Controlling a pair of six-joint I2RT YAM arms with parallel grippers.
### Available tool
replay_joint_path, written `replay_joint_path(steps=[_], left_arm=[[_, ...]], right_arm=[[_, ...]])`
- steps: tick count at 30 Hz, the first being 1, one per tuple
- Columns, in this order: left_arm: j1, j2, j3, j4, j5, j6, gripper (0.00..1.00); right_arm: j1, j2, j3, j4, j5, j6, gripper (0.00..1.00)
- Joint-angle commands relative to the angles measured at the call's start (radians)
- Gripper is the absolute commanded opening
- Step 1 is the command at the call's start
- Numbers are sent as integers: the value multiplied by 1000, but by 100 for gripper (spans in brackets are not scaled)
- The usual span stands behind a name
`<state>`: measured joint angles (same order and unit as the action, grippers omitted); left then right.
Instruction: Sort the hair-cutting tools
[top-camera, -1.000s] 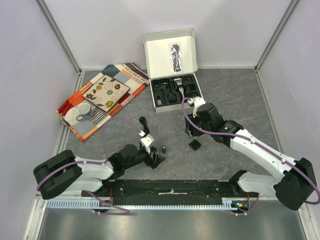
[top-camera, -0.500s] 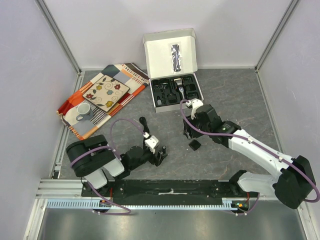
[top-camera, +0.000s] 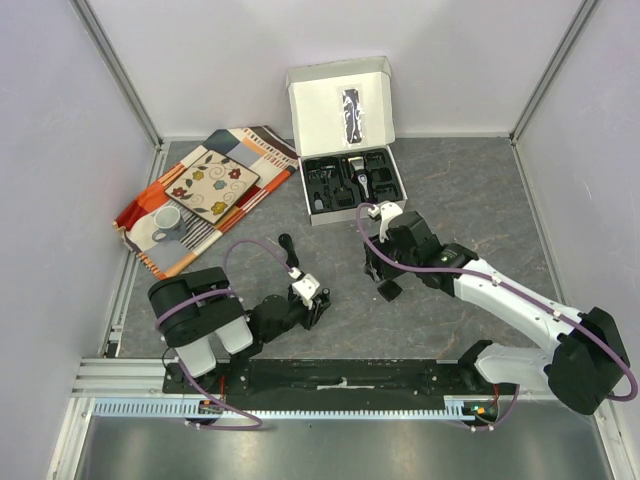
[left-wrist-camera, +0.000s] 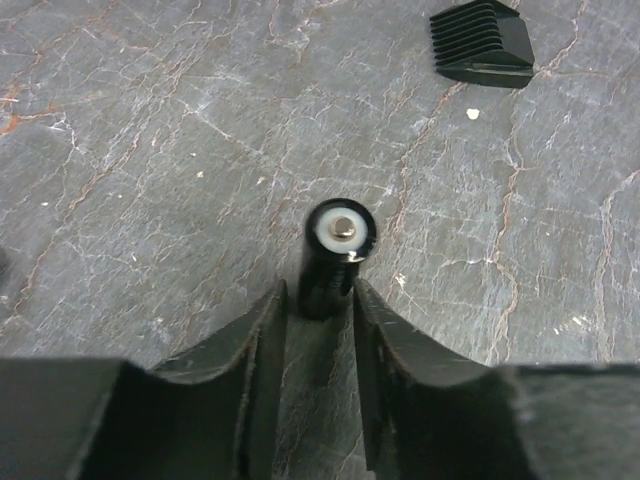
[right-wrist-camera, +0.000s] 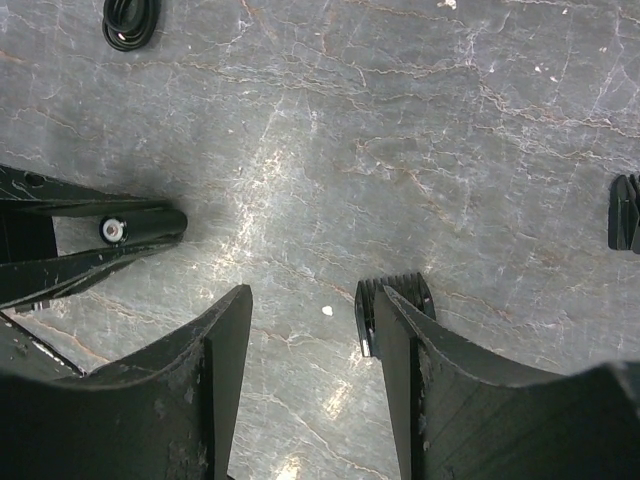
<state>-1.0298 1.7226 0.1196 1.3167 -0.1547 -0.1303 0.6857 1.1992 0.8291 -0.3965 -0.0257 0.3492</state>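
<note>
From above, I see the left gripper (top-camera: 316, 300) low in the lower middle of the frame. The right gripper (top-camera: 383, 272) hangs right of centre over a comb attachment (top-camera: 389, 291). The clipper (top-camera: 358, 170) lies in the box (top-camera: 312, 195) higher up.

On the left wrist, the fingers (left-wrist-camera: 262, 345) flank the tiny cylinder (left-wrist-camera: 338, 250) at centre. I cannot tell whether they pinch it.

On the right wrist, the jaws stand released. The comb attachment lies just beside the right-hand fingertip, and the cord (right-wrist-camera: 130, 20) is at the upper left.
</note>
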Motion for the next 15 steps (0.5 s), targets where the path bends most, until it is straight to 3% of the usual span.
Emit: replay_joint_path(steps=[1, 4, 8, 11, 12, 15], left_arm=[[-9, 48, 3, 328, -19, 41, 37], [-10, 58, 8, 348, -8, 34, 32], [-23, 14, 12, 336, -6, 26, 8], [-24, -128, 85, 50, 15, -9, 2], [-24, -177, 119, -205, 49, -20, 2], [-24, -300, 189, -390, 99, -49, 2]], right_arm=[[11, -9, -5, 27, -5, 4, 60], [15, -18, -5, 16, -3, 5, 60], [18, -33, -2, 5, 4, 7, 59], [20, -33, 10, -5, 7, 7, 60], [20, -33, 13, -10, 6, 7, 60], [20, -36, 24, -18, 6, 10, 60]])
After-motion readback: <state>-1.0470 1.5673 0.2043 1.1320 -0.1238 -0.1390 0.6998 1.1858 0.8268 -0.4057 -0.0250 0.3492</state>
